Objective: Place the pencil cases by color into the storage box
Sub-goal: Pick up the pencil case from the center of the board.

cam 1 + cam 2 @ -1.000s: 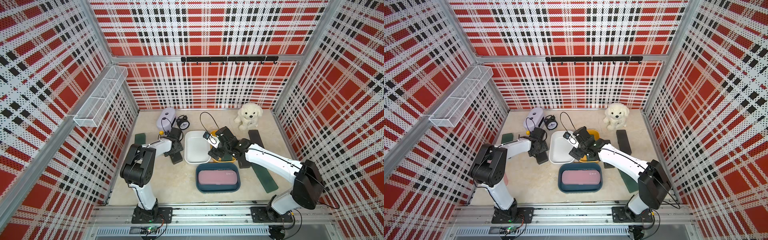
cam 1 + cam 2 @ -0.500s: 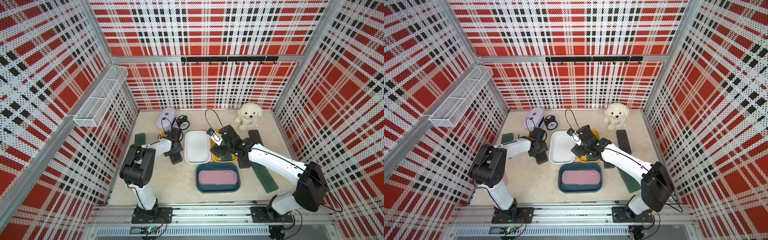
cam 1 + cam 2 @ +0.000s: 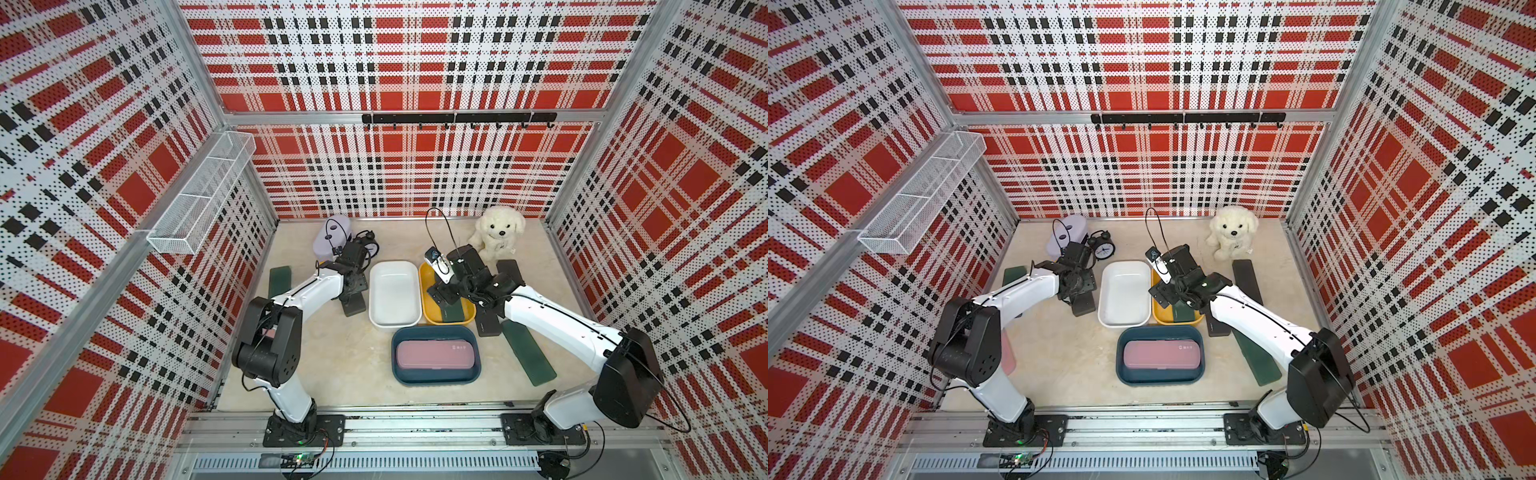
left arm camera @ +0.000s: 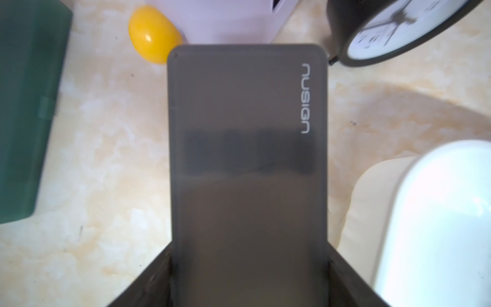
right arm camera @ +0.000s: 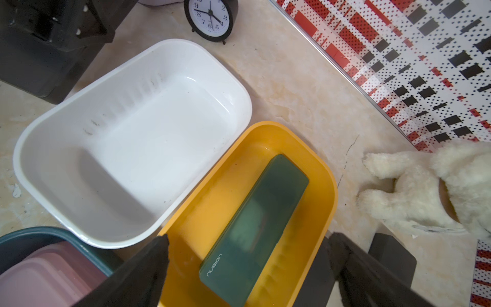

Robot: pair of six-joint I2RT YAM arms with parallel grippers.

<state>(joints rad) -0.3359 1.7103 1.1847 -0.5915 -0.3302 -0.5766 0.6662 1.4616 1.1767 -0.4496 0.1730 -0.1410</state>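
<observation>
Black pencil case [image 4: 247, 159] is sitting clamped across its width in the left end effector [image 3: 353, 291], long axis running back-to-front beside the white bin [image 3: 392, 295] toward the counter's left edge, while the right end effector [image 5: 248, 238] is hanging spread above the green case [image 5: 265, 207] in the yellow bin [image 5: 202, 226]

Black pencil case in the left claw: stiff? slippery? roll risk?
The black pencil case looks hard-shelled and straight-edged, so probably stiff. Its smooth matte sides might slip in the left claw. Flat faces make rolling unlikely.
</observation>
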